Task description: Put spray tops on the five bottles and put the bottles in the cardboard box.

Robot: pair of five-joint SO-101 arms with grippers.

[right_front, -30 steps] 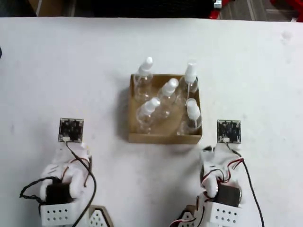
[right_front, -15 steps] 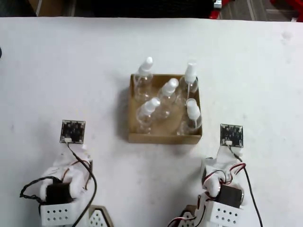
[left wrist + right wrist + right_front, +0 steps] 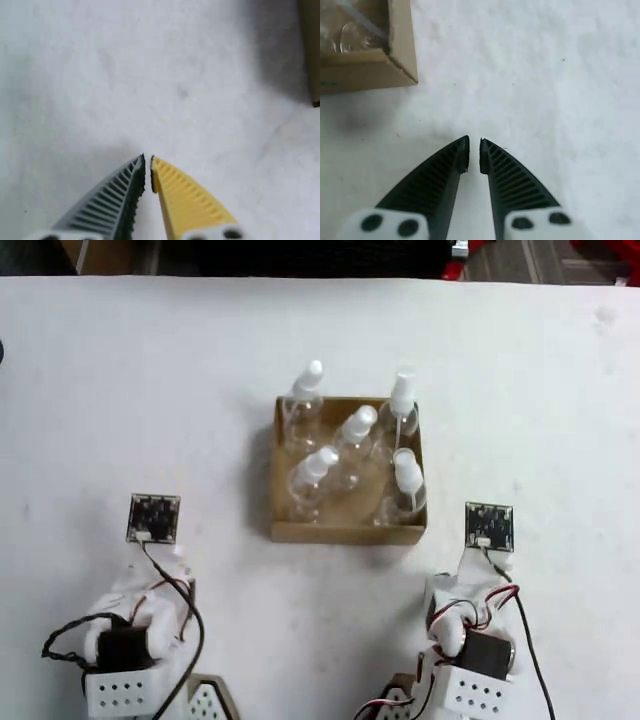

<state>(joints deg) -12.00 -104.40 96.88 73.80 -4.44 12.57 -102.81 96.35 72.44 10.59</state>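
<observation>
The cardboard box (image 3: 283, 458) stands mid-table and holds several clear bottles (image 3: 352, 445), all upright with white spray tops on. My left arm (image 3: 135, 640) rests near the front edge, left of the box. Its gripper (image 3: 148, 166) is shut over bare table, grey and yellow fingertips together and nothing between them. My right arm (image 3: 465, 645) sits at the front right. Its gripper (image 3: 474, 151) is shut too, black tips almost touching and holding nothing. A box corner (image 3: 400, 47) lies a short way beyond it, with a clear bottle base (image 3: 350, 30) inside.
The white table (image 3: 120, 380) is bare around the box on every side. A box edge (image 3: 311, 50) shows far from the left fingers. Dark floor and red objects (image 3: 600, 252) lie beyond the table's back edge.
Both arms drew back a little toward the table's front edge, then kept still. The box and bottles have not moved.
</observation>
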